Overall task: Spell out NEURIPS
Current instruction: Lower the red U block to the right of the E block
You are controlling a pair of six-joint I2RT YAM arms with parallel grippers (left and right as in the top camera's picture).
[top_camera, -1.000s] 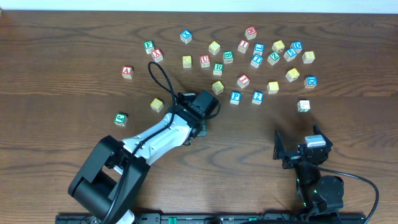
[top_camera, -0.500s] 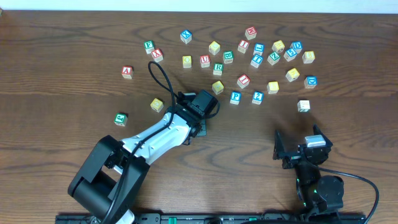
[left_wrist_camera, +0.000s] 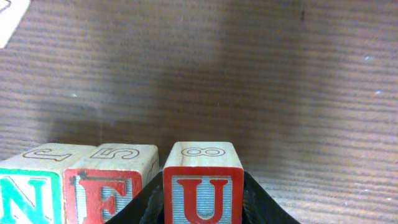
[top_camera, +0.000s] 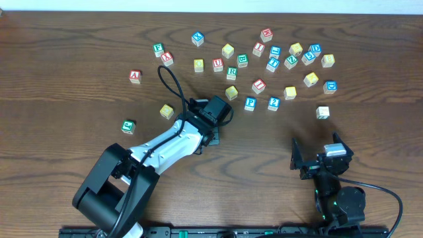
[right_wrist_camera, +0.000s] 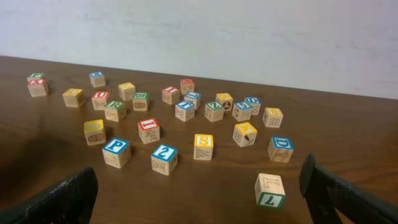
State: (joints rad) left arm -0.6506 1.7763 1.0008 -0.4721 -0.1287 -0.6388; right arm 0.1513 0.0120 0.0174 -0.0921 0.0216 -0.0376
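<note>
In the left wrist view a row stands on the wooden table: green N cube (left_wrist_camera: 28, 196), red E cube (left_wrist_camera: 109, 186), then red U cube (left_wrist_camera: 203, 186). My left gripper (left_wrist_camera: 203, 208) is opening to let go of the U cube, with a black finger hugging each side. In the overhead view the left arm (top_camera: 175, 142) hides this row. Farther back stand the green R cube (top_camera: 231, 73), red I cube (top_camera: 258, 86), blue P cube (top_camera: 250, 103) and yellow S cube (top_camera: 290, 92). My right gripper (right_wrist_camera: 199, 199) is open, with nothing between its fingers, near the front edge.
Many other letter cubes are scattered across the back of the table. A green 7 cube (right_wrist_camera: 270, 190) lies closest to the right gripper, and a blue 2 cube (right_wrist_camera: 164, 158) sits beside P. A yellow cube (top_camera: 166, 111) and a green cube (top_camera: 128, 125) lie left of the left arm.
</note>
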